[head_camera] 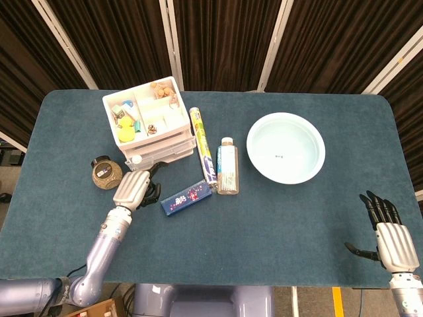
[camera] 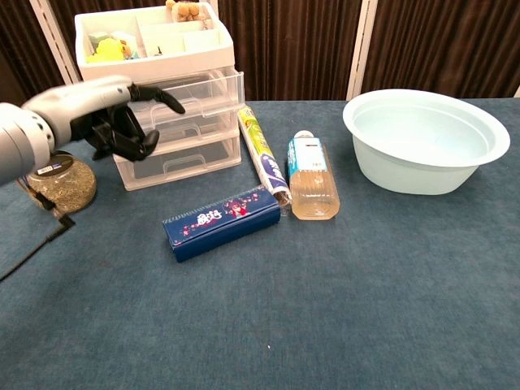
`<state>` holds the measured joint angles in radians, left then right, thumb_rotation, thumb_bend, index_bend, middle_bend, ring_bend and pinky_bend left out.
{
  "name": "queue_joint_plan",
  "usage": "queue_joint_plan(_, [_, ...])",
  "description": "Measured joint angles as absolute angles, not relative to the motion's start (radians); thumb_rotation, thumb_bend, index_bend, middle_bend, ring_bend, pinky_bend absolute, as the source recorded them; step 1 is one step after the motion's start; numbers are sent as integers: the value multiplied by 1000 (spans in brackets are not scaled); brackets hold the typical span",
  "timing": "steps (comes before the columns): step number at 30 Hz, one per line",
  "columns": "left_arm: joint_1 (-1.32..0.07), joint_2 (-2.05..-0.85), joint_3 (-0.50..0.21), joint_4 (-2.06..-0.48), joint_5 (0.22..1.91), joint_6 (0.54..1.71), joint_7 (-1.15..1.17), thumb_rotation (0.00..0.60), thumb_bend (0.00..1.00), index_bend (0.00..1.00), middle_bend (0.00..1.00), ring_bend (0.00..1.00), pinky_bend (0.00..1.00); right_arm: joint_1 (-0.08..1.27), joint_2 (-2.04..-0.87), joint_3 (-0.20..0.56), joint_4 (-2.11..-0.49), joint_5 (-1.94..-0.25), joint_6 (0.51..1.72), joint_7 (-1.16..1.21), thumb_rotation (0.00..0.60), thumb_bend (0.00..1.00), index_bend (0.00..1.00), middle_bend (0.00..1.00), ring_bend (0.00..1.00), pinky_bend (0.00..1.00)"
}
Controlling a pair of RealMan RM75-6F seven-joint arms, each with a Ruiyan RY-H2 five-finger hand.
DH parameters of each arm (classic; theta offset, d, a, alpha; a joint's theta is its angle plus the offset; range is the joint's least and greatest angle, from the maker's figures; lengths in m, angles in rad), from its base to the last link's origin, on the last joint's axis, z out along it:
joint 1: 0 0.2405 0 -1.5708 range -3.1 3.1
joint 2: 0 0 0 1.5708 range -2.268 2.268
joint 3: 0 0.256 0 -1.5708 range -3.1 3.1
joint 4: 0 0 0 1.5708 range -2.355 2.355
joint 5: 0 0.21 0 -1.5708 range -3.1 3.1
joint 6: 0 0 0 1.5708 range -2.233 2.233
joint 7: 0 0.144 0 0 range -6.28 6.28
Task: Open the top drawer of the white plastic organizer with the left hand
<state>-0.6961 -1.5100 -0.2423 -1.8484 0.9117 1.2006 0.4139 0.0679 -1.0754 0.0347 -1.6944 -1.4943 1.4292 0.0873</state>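
Observation:
The white plastic organizer stands at the back left of the table, its open top tray full of small items. Its three clear drawers face me. The top drawer sticks out past the two below. My left hand hovers in front of the drawers' left side with nothing in it. Its dark fingers are curled in, and one finger points toward the top drawer's front. My right hand rests open at the near right table edge, seen only in the head view.
A round jar sits just left of my left hand. A blue box, a printed roll and a lying bottle lie right of the organizer. A pale bowl stands further right.

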Motion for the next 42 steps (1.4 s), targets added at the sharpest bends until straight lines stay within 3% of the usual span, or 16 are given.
queue_joint_plan(8, [-731, -1451, -283, -1916, 890, 1234, 511, 600, 637, 222, 1000, 960, 836, 68, -1075, 33, -1695, -1493, 1427, 86, 600, 156, 0, 0, 0, 0])
queue_joint_plan(19, [-771, -1400, -332, -1955, 694, 1280, 647, 600, 637, 219, 1000, 964, 841, 68, -1074, 31, -1695, -1493, 1423, 85, 600, 155, 0, 0, 0, 0])
queue_joint_plan(42, [-849, -1412, -336, -1961, 411, 1272, 705, 600, 639, 220, 1000, 969, 846, 67, -1072, 31, -1696, -1492, 1423, 85, 600, 156, 0, 0, 0, 0])
